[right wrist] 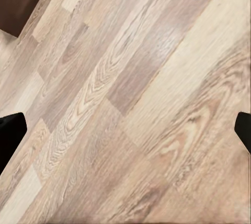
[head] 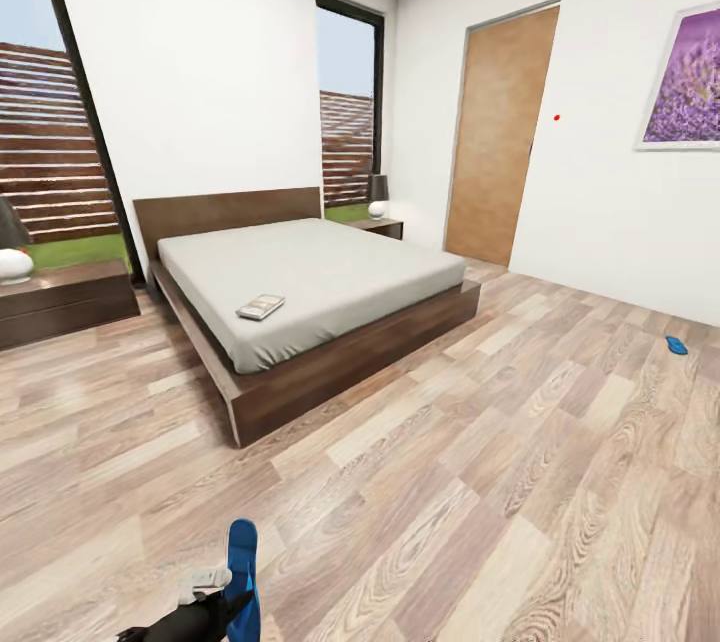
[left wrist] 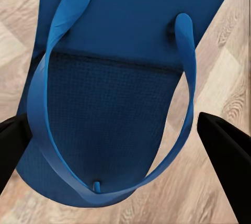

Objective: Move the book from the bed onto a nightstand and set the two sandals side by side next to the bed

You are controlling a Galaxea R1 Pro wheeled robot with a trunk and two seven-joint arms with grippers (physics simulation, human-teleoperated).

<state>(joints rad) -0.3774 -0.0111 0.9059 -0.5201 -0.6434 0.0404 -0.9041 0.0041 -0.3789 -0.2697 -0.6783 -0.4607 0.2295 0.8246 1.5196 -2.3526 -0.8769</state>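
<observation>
- The left gripper [head: 225, 602] sits low at the near edge of the head view with one blue sandal [head: 242, 577] held up off the floor; I judge it is being carried toward the bed [head: 310, 297], since the task wants the pair set down beside it.
- In the left wrist view the sandal's sole and thong strap lie between the two black fingers [left wrist: 222, 156]; the fingers stand at either side of it, and the sandal stays clear of the floor [left wrist: 230, 77], so the gripper appears clamped on the sandal.
- The second sandal [head: 677, 345] lies flat on the wood-plank floor, well apart from the bed, on the robot's right below the lavender picture [head: 685, 82].
- The book [head: 261, 306] rests on the grey mattress near the bed's front left corner, not yet moved.
- The far nightstand [head: 380, 226] stands just beside the headboard's right end with a small lamp [head: 378, 196] on top. The dark wooden unit [head: 65, 300] left of the bed, with a white lamp base [head: 14, 265] on it, looks like the other one, its top otherwise free for the book.
- The right gripper's [right wrist: 125, 130] black fingertips sit wide apart at the edges of its wrist view, spread and holding nothing, over bare planks.
</observation>
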